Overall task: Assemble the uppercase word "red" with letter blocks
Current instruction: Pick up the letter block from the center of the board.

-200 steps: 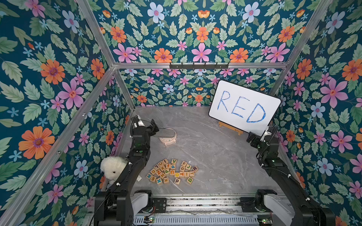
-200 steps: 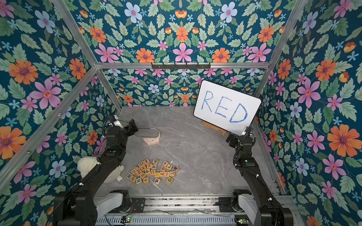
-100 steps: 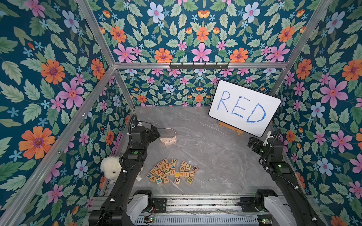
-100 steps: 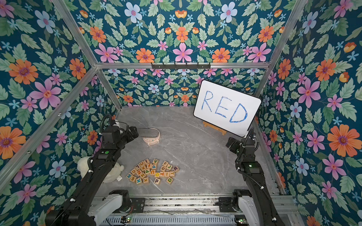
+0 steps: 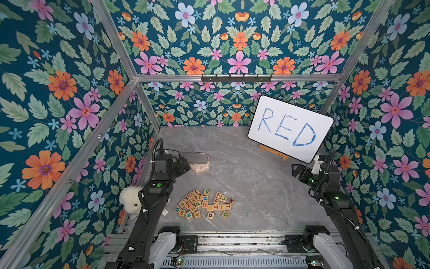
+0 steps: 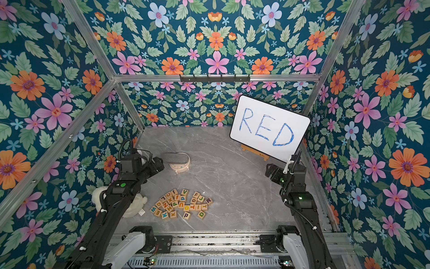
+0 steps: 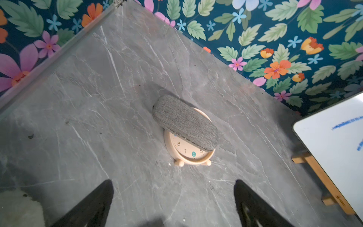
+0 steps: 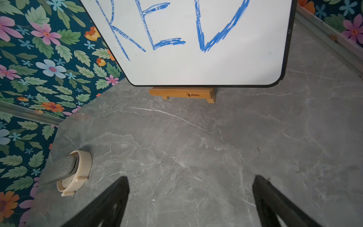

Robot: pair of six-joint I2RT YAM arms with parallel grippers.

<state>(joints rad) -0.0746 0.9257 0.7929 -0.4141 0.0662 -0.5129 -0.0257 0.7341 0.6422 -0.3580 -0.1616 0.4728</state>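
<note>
The letter blocks (image 5: 204,205) lie in a loose heap near the table's front, seen in both top views. In the heap the purple R (image 5: 231,200) sits at the right end, the green D (image 5: 225,214) just in front of it, and the orange E (image 5: 181,212) at the left end. They lie apart, so the uppercase word "red" shows nowhere in blocks. My left gripper (image 5: 186,164) hangs open behind the heap, by the clock, with nothing in it (image 7: 173,183). My right gripper (image 5: 295,171) is open and empty (image 8: 190,179) at the far right, below the whiteboard.
A beige clock (image 5: 199,164) lies flat at back left with a grey case (image 7: 184,122) across it. A whiteboard (image 5: 290,128) with "RED" handwritten in blue leans on a wooden easel (image 5: 274,152) at back right. A white plush toy (image 5: 130,201) sits by the left arm. Floral walls enclose the table.
Both arms have swung a little. The left gripper has come lower and nearer the clock. The right gripper has risen slightly. Both stay open.
</note>
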